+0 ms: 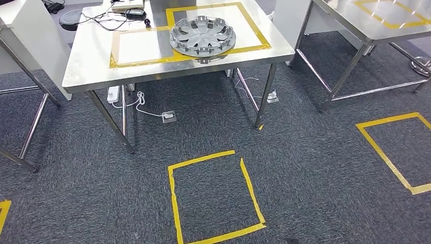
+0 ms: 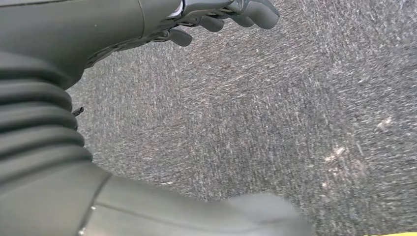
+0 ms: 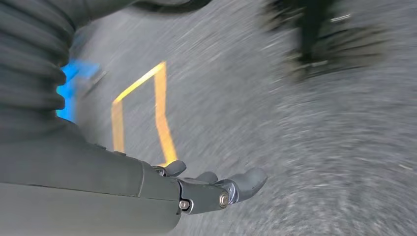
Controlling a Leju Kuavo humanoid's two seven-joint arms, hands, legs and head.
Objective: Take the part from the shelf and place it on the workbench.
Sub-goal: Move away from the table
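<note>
Head view shows a silver wheel cover [image 1: 203, 35] lying flat on the steel workbench [image 1: 91, 61], inside a yellow taped frame [image 1: 254, 30], with dark cables [image 1: 109, 20] at the far side of the top. Both arms hang low. The left hand [image 2: 216, 14] is over grey carpet [image 2: 275, 123] with its fingers loosely apart and nothing in them, and the right hand [image 3: 211, 189] likewise holds nothing, its fingers extended and spread above the carpet near a yellow floor square [image 3: 142, 108] (that wrist picture is streaked with blur, so fine detail is unreliable).

Judging from this, the part already seems to be on the bench, or else another one is wanted from a shelf I cannot see. The risk lies there: with the body apparently standing still and both hands swinging free at its sides, a turn made close to the bench could catch a table leg [image 1: 109, 119] or the floor socket [image 1: 169, 117] and its white lead.

Relative to the hands, the wheel cover lies well ahead and well above, far out of reach of either.
</note>
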